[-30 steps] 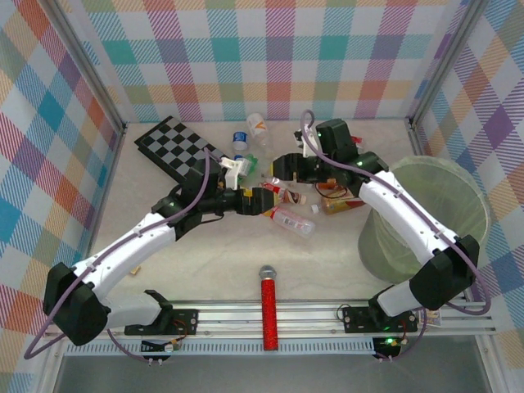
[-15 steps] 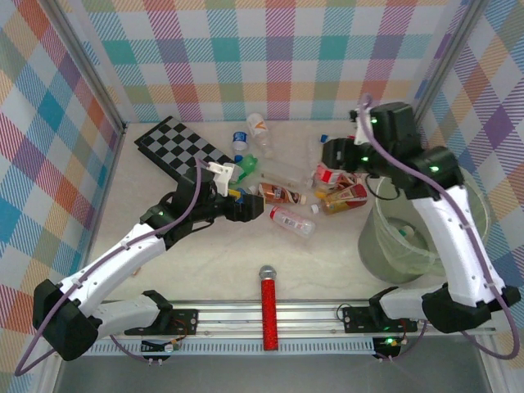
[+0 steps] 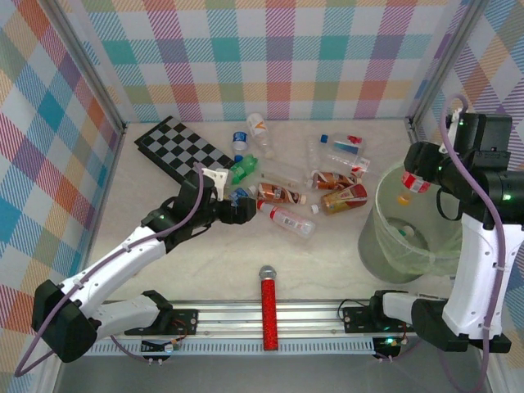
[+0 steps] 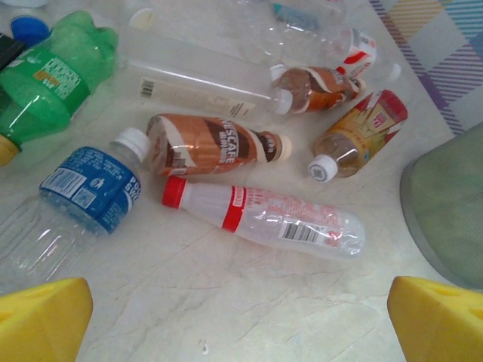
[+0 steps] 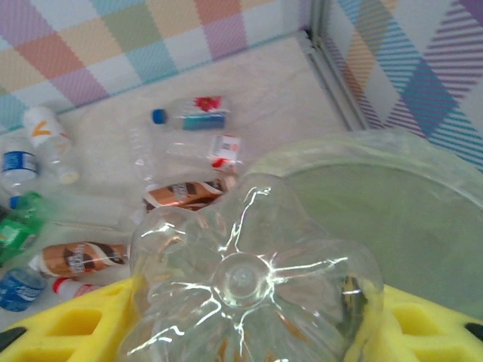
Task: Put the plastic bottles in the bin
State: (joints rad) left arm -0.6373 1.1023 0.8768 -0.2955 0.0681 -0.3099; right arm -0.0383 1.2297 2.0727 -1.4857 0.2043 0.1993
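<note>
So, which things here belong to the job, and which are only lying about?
Job: the loose plastic bottles, the clear bottle in the right gripper, the bin.
Lying about: the checkerboard, the red microphone.

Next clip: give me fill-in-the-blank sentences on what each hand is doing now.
The left hand hovers with its jaws ____ above the loose bottles.
The clear bottle over the bin is held by the ____.
The microphone has a ____ glittery body.
Missing: open; right hand; red.

Overhead wide, wrists close, apparently sharing the bottles (image 3: 281, 194)
</note>
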